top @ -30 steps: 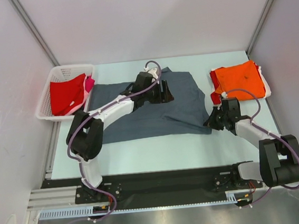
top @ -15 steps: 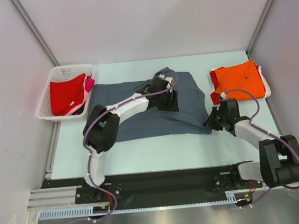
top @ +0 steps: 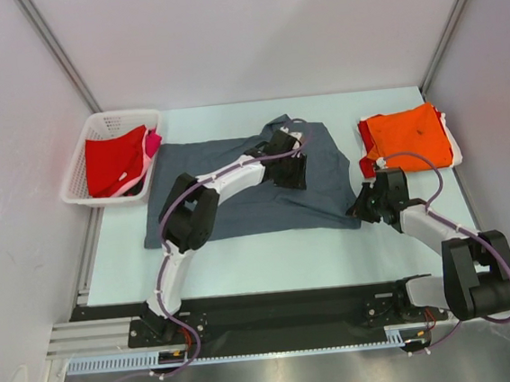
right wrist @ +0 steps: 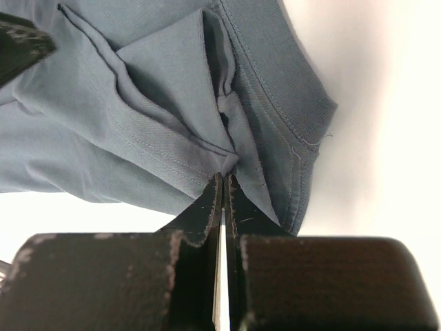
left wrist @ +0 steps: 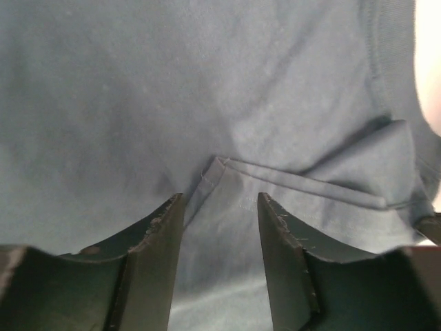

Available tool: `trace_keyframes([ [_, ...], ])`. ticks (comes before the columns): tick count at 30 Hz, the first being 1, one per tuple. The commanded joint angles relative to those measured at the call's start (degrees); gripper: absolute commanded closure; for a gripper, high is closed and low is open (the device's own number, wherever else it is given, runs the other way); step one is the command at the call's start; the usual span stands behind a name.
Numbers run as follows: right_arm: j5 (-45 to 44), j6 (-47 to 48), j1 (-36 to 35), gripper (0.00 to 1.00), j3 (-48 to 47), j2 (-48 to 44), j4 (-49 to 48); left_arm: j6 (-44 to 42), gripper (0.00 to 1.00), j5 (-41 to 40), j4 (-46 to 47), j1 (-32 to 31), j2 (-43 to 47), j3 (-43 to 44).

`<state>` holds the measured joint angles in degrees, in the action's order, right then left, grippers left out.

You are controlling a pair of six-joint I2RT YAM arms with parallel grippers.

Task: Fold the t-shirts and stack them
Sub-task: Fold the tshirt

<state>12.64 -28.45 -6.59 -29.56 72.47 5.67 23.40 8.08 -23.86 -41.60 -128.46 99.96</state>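
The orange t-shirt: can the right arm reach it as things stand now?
Probably yes: the orange t-shirt lies just beyond the right claw, nothing between, but that claw is shut on the grey t-shirt.

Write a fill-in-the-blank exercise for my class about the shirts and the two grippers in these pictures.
1. The right gripper is ____ on a fold of the grey t-shirt.
2. The left gripper hangs over that shirt with its jaws ____.
3. The red t-shirt lies in the white ____.
4. The folded t-shirt at the right of the table is ____ in colour.
Missing words: shut; open; basket; orange.
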Motion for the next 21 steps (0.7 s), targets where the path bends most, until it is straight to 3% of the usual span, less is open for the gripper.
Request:
trace_keyframes([
  [1, -0.87, 0.15, -0.26, 1.00, 0.38, -1.54, -1.01, -1.34, 0.50, -0.08, -0.93, -0.85, -1.52, 3.39],
  [9, -0.95, 0.06, -0.27, 1.00, 0.29, -1.80, -0.66, -1.25, 0.80, 3.08, -0.49, -0.93, -2.41, 4.27],
  [11, -0.95, 0.06, -0.27, 1.00, 0.29, -2.07, -0.58, -1.42, 0.98, 2.91, -0.40, -1.02, -2.32, 4.36],
  [17, -0.60, -0.38, -0.26, 1.00, -1.90, -0.75, -0.66, -0.64, 1.00, -0.87, 2.32, -0.15, 3.56, -0.11],
  [21, -0.60, -0.73, -0.18, 1.00, -8.12, 2.58, -0.13, 1.73, 1.00, -0.96, 7.41, 1.96, 9.10, -6.08],
])
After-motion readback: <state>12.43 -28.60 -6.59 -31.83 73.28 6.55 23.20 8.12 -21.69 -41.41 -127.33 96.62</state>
